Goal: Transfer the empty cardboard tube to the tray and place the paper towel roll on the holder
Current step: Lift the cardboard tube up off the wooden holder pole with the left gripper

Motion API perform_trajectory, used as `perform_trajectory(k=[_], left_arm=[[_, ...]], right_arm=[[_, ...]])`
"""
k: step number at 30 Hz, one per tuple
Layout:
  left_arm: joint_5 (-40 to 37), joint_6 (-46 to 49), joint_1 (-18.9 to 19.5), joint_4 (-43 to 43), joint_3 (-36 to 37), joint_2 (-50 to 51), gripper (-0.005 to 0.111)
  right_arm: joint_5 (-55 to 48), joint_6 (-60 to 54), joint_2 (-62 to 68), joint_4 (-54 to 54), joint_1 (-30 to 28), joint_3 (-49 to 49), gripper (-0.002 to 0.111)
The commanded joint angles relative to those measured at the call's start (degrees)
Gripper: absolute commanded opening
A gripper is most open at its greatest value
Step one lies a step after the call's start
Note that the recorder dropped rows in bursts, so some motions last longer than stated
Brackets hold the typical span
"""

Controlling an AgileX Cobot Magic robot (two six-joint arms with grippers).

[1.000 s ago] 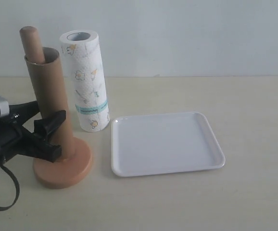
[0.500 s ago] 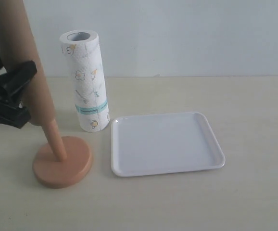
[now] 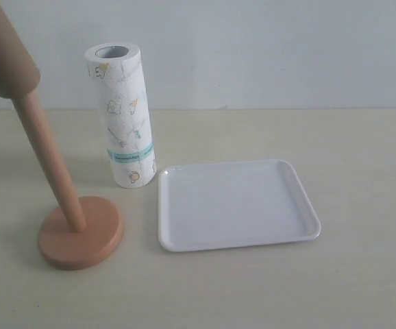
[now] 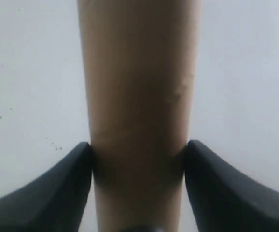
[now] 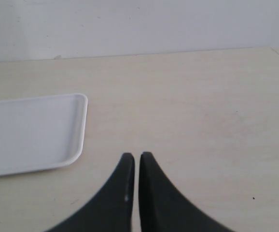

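Note:
The brown cardboard tube [image 3: 6, 51] hangs tilted at the exterior view's top left. Its lower end still covers the top of the holder's pole [image 3: 51, 164]. The pole leans left above the round base [image 3: 92, 240]. In the left wrist view my left gripper [image 4: 138, 151] is shut on the tube [image 4: 139, 87], a dark finger [image 4: 57, 193] on each side; it is out of the exterior view. The paper towel roll [image 3: 121, 116] stands upright just left of the white tray [image 3: 236, 205]. My right gripper [image 5: 136, 155] is shut on nothing above the table, out of the exterior view.
A pale wall [image 3: 273, 48] rises behind the beige tabletop [image 3: 362, 157]. Bare tabletop lies right of the tray and in front of it.
The tube has risen further up the pole, so that only the pole's tip is inside. The left gripper left the exterior view upward. The holder's base shifted slightly left.

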State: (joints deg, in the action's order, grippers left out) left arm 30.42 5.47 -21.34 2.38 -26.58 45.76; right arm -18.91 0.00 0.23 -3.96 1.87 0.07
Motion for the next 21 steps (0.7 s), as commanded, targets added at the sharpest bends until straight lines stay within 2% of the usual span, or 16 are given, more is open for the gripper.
perform_trajectory(k=[1,8,11,13,18,21], left_arm=[[-5.38,0.15,-0.48,0.06,-4.49,-2.26,0.004],[-8.94,-0.03,-0.48,1.17,-10.26,-2.7,0.004],[-9.96,-4.27,-0.48,4.68,-13.21,-2.7,0.004],[-12.23,-9.01,-0.48,10.96,-15.92,-2.7,0.004],[-20.82,-26.92,-1.24,34.13,-23.18,-0.92,0.004],[-23.81,-33.87,-3.28,42.24,-26.65,0.78,0.004]], right_arm=[[0.16,0.0,-0.23,0.05,-0.17,-0.07,0.004],[0.16,0.0,-0.23,0.05,-0.17,-0.07,0.004],[0.16,0.0,-0.23,0.05,-0.17,-0.07,0.004],[0.16,0.0,-0.23,0.05,-0.17,-0.07,0.004],[0.16,0.0,-0.23,0.05,-0.17,-0.07,0.004],[0.16,0.0,-0.23,0.05,-0.17,-0.07,0.004]])
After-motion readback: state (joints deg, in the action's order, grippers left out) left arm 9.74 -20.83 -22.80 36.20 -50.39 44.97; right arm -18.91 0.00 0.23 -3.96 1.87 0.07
